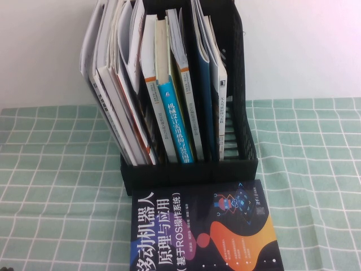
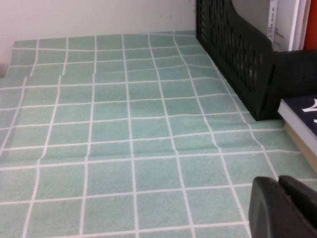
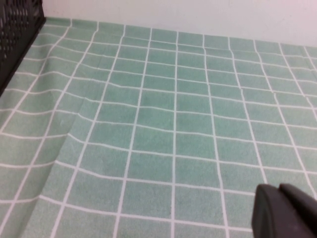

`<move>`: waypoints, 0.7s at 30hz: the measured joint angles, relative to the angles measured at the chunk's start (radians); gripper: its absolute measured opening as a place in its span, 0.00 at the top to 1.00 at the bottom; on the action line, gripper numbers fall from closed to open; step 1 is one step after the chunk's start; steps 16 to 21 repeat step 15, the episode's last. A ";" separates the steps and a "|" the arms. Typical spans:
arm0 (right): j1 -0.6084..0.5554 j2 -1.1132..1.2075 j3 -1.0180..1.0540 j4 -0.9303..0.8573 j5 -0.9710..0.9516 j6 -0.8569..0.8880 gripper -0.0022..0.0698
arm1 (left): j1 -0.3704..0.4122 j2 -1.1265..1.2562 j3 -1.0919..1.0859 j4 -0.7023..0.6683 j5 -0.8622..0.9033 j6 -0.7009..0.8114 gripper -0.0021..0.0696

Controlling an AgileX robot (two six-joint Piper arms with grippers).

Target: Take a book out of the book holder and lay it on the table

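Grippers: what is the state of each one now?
Left gripper: shut, holding nothing, above the table.
Right gripper: shut, holding nothing.

A study or office desk: a book holder [image 1: 186,164] crammed with textbooks on a checked table [image 1: 56,186].

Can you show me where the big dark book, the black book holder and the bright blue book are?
Dark book with white title and orange-pink blobs [image 1: 197,228]: high view, front cover.
Black slatted plastic book holder [image 1: 189,171]: high view, low front wall.
Bright blue-spined book [image 1: 176,124]: high view, spine.
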 joint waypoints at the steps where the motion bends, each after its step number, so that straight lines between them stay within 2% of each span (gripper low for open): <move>1: 0.000 0.000 0.000 0.000 0.000 0.000 0.97 | 0.010 0.000 0.000 0.000 0.000 0.000 0.97; 7: 0.000 0.000 0.000 0.000 -0.002 0.000 0.97 | 0.070 0.000 0.000 0.000 0.000 0.000 0.97; 21: 0.000 0.000 0.000 0.000 -0.002 0.000 0.97 | 0.075 0.000 0.000 0.000 0.000 -0.003 0.97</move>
